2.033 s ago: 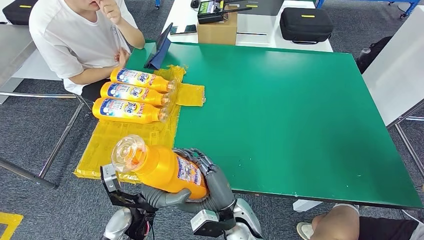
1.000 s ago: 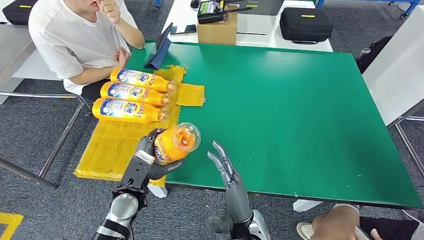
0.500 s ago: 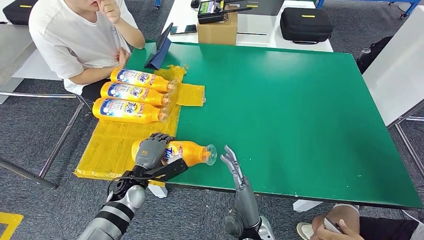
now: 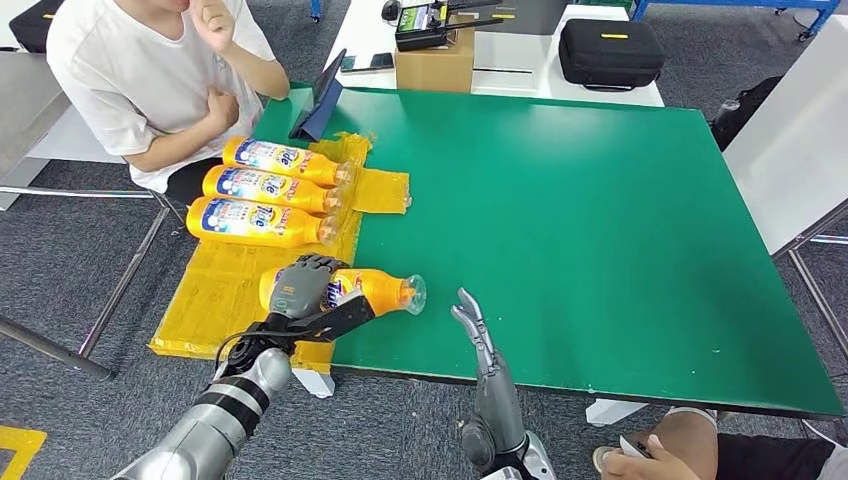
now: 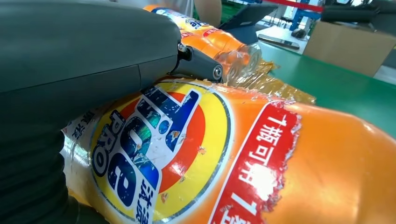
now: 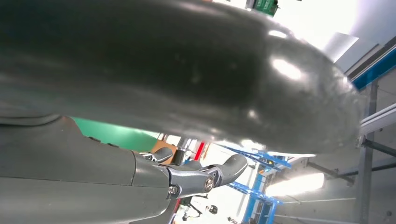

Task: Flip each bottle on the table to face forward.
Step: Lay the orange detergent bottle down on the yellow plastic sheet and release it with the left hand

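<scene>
The left hand (image 4: 300,283) grips the orange bottle (image 4: 375,290), which lies on its side at the near edge of the green surface (image 4: 600,220) (label up, cap pointing right). The right hand (image 4: 477,330) is empty, fingers extended, raised well above the table.

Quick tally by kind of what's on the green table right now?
Orange bottles: 4, three in a row, one under the left hand at
Yellow mats: 1
Tablets: 1
Total: 6
</scene>
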Controlling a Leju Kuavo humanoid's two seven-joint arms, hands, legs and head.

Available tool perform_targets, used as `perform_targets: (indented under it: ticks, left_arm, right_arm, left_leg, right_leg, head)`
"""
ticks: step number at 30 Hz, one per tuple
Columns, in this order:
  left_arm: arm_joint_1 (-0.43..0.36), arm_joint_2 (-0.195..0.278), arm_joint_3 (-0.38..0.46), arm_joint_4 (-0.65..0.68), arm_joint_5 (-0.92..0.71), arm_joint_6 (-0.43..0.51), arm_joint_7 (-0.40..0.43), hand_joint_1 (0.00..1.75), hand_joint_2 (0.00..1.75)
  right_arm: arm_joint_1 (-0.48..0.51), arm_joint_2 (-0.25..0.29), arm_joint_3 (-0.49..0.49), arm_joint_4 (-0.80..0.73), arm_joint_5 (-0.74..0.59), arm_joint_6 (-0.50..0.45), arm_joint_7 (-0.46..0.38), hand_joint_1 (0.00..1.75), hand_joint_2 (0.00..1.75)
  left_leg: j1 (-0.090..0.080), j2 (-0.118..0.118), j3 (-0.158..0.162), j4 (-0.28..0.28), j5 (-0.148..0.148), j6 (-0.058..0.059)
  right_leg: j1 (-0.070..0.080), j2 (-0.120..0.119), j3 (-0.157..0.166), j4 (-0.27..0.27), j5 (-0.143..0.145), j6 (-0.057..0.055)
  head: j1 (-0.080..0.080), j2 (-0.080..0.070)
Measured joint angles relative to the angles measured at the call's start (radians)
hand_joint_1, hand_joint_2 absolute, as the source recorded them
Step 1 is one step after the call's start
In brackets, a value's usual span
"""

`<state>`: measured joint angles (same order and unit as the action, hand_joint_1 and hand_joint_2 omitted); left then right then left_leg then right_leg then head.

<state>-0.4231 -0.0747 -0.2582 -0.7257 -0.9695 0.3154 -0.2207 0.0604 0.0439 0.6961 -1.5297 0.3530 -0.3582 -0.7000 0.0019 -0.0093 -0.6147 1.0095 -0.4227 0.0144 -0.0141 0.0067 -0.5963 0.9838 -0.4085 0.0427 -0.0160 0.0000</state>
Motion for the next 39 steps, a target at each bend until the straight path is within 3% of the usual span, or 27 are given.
perform_targets:
  ticks: [4, 7, 10, 19, 23, 27, 28, 29, 32, 33, 37, 39]
  left_arm:
    - [-0.043, 0.0, 0.002, 0.077, -0.026, 0.003, 0.032, 1.6, 1.75]
    - [-0.079, 0.001, 0.016, 0.13, -0.01, -0.055, 0.035, 1.67, 1.75]
    - [-0.11, 0.006, 0.039, 0.171, 0.017, -0.11, 0.031, 1.62, 1.75]
    - [-0.153, 0.008, 0.054, 0.243, -0.008, -0.112, 0.056, 1.6, 1.75]
    - [-0.161, 0.008, 0.054, 0.257, -0.017, -0.119, 0.063, 1.44, 1.75]
    - [-0.167, 0.011, 0.05, 0.268, -0.043, -0.132, 0.07, 1.44, 1.75]
    - [-0.168, 0.014, 0.047, 0.271, -0.055, -0.133, 0.073, 1.38, 1.75]
    - [-0.169, 0.017, 0.044, 0.275, -0.067, -0.135, 0.077, 1.21, 1.75]
    - [-0.173, 0.025, 0.036, 0.285, -0.093, -0.143, 0.093, 0.44, 1.75]
    - [-0.174, 0.028, 0.034, 0.289, -0.1, -0.147, 0.098, 0.31, 1.75]
    - [-0.179, 0.039, 0.031, 0.304, -0.13, -0.173, 0.122, 0.26, 1.75]
    - [-0.181, 0.041, 0.027, 0.309, -0.136, -0.18, 0.126, 0.16, 1.75]
  right_arm:
    - [0.003, 0.0, -0.007, 0.0, -0.019, 0.018, 0.0, 0.0, 0.0]
    - [0.004, 0.0, -0.013, 0.0, -0.033, 0.03, 0.0, 0.0, 0.0]
    - [0.003, 0.0, -0.02, 0.0, -0.048, 0.039, 0.0, 0.0, 0.0]
    - [0.003, 0.0, -0.028, 0.001, -0.067, 0.042, 0.0, 0.0, 0.0]
    - [0.002, 0.0, -0.029, 0.004, -0.07, 0.044, 0.0, 0.0, 0.0]
    - [0.002, 0.0, -0.036, 0.01, -0.075, 0.045, 0.0, 0.0, 0.0]
    - [0.002, 0.0, -0.037, 0.011, -0.078, 0.045, 0.0, 0.0, 0.0]
    - [0.001, 0.0, -0.04, 0.012, -0.081, 0.045, 0.0, 0.0, 0.0]
    - [-0.001, -0.001, -0.048, 0.014, -0.086, 0.044, 0.0, 0.0, 0.0]
    - [-0.001, -0.001, -0.051, 0.015, -0.086, 0.044, 0.0, 0.0, 0.0]
    - [-0.004, -0.002, -0.065, 0.02, -0.089, 0.044, 0.0, 0.0, 0.0]
    - [-0.004, -0.003, -0.071, 0.023, -0.088, 0.045, 0.0, 0.0, 0.0]
  left_leg:
    - [0.0, 0.0, 0.004, 0.0, -0.001, 0.0]
    - [0.0, 0.0, 0.007, 0.0, -0.001, -0.001]
    - [0.0, 0.0, 0.011, -0.001, -0.002, -0.001]
    - [0.0, 0.002, 0.017, -0.001, -0.002, -0.002]
    - [0.0, 0.002, 0.017, -0.001, -0.003, -0.003]
    - [0.001, 0.004, 0.019, -0.001, -0.004, -0.004]
    - [0.001, 0.005, 0.019, -0.001, -0.004, -0.004]
    - [0.001, 0.005, 0.019, -0.001, -0.004, -0.005]
    - [0.001, 0.006, 0.02, -0.001, -0.004, -0.005]
    - [0.001, 0.006, 0.02, -0.001, -0.004, -0.005]
    - [0.001, 0.004, 0.021, -0.002, -0.004, -0.005]
    - [0.001, 0.002, 0.022, -0.002, -0.005, -0.005]
  right_leg:
    - [0.0, 0.0, 0.004, 0.0, 0.0, 0.0]
    - [0.0, 0.0, 0.008, 0.0, 0.0, 0.0]
    - [0.0, 0.0, 0.012, 0.0, -0.001, -0.001]
    - [0.001, 0.003, 0.017, 0.0, 0.0, -0.002]
    - [0.002, 0.003, 0.017, 0.0, 0.0, -0.002]
    - [0.002, 0.005, 0.018, 0.0, -0.001, -0.003]
    - [0.002, 0.006, 0.018, 0.0, -0.001, -0.003]
    - [0.002, 0.006, 0.018, 0.0, -0.001, -0.003]
    - [0.002, 0.007, 0.018, 0.0, -0.001, -0.003]
    - [0.002, 0.007, 0.018, 0.001, -0.001, -0.003]
    - [0.003, 0.006, 0.02, 0.001, -0.002, -0.004]
    - [0.003, 0.005, 0.022, 0.001, -0.003, -0.004]
  head:
    - [0.0, 0.0]
    - [0.0, 0.0]
    - [0.0, 0.0]
    - [0.0, 0.0]
    - [0.0, 0.0]
    - [0.0, 0.0]
    - [0.0, 0.0]
    - [0.0, 0.0]
    - [0.0, 0.0]
    - [0.0, 0.0]
    - [0.0, 0.0]
    - [0.0, 0.0]
